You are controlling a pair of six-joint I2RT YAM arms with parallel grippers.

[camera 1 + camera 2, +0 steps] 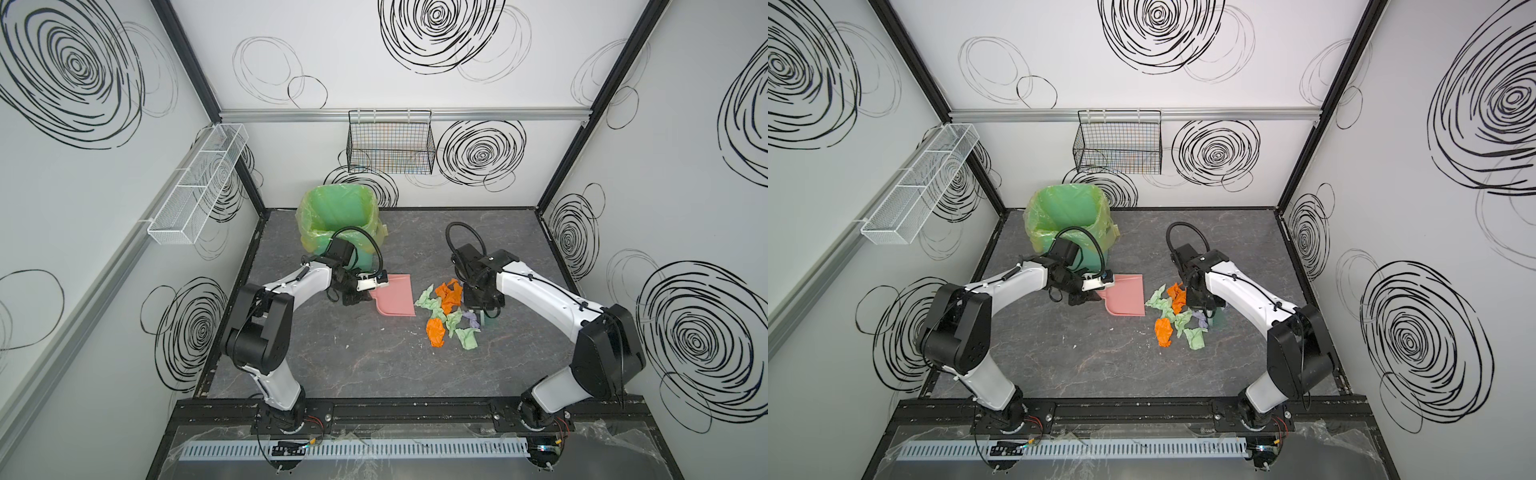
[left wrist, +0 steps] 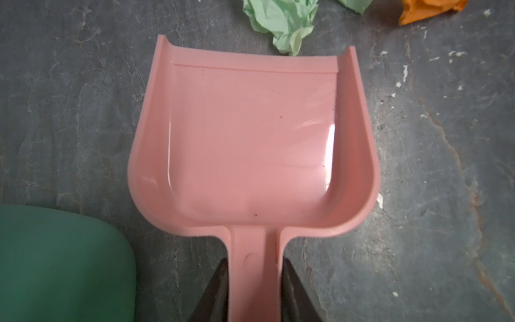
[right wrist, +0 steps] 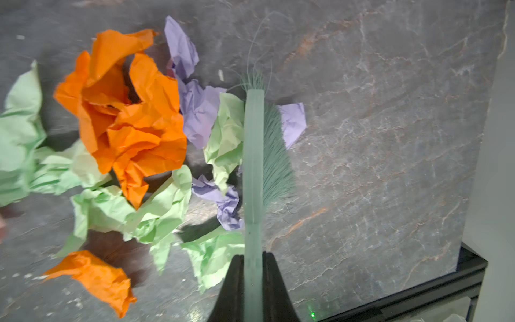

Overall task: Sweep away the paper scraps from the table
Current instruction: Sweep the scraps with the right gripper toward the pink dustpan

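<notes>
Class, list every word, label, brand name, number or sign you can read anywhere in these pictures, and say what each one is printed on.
No readable text in any view.
pink dustpan: plain, with only a blank round moulding mark on its handle.
walls: black scribbled spirals, not letters.
paper scraps, brush, green bin: no print visible.
small electronics at the arm bases: too small to read.

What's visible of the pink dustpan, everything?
The pink dustpan looks like glossy moulded plastic: flat floor, raised curved side and back walls, open front lip, narrow handle. It holds no paper, just dark specks. It rests on the table, mouth toward the paper scraps, nearest pale green wad just off the lip. The left pincer is shut on its handle; the green bin stands beside it.
</notes>
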